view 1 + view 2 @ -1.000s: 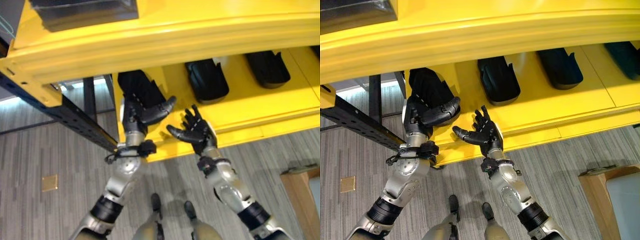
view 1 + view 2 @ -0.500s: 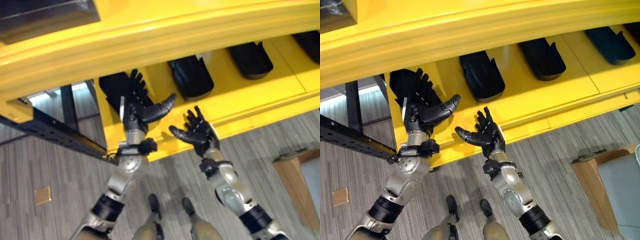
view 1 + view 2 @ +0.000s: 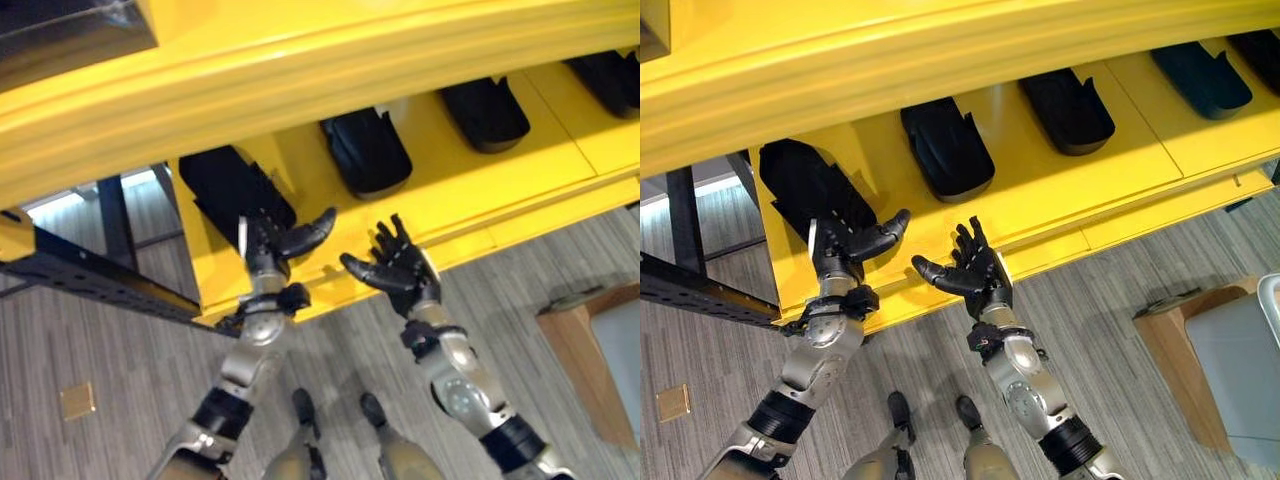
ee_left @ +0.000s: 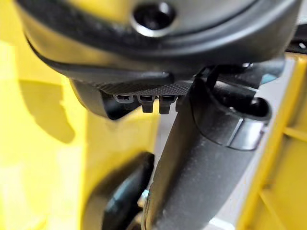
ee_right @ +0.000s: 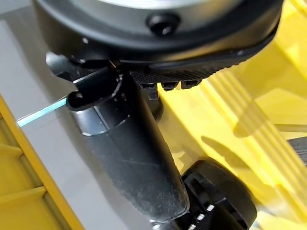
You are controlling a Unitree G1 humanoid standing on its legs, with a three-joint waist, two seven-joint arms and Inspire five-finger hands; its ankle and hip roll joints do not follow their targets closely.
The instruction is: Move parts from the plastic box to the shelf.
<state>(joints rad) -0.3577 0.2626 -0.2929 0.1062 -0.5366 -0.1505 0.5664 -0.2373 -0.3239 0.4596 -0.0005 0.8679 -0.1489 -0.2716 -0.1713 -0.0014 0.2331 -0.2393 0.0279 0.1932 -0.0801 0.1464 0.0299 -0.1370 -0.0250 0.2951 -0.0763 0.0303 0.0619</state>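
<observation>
Right hand [image 3: 975,272]: seen nearest, raised before the front lip of the shelf [image 3: 1120,225]; its fingers are spread and its palm is bare, so nothing is held.

Left hand [image 3: 845,243]: raised just beside the leftmost part [image 3: 810,185]; the fingers are stretched toward it and the thumb is held out to the side. No grasp is seen, and whether the fingertips touch the part cannot be told.

Shelf: a yellow deck under a thick yellow beam [image 3: 940,70], on which the parts are laid in a row.

Task's thing: black moulded parts, lying apart from one another on the deck. The leftmost is found at the deck's end, a second part [image 3: 947,148] near the middle, a third part [image 3: 1070,97] further along, and a fourth part [image 3: 1200,78] toward the far end.

Handling: the parts are judged to be stiff, hollow plastic shells, light for their bulk and rather smooth, so a slip is to be expected if one is only pinched. A hold across the narrow width, or with both hands at the long sides, is judged safest.

Stage: the leftmost part is judged already set down and let go.

Beyond: a dark steel rail [image 3: 700,290] is seen beside the deck's end.
</observation>
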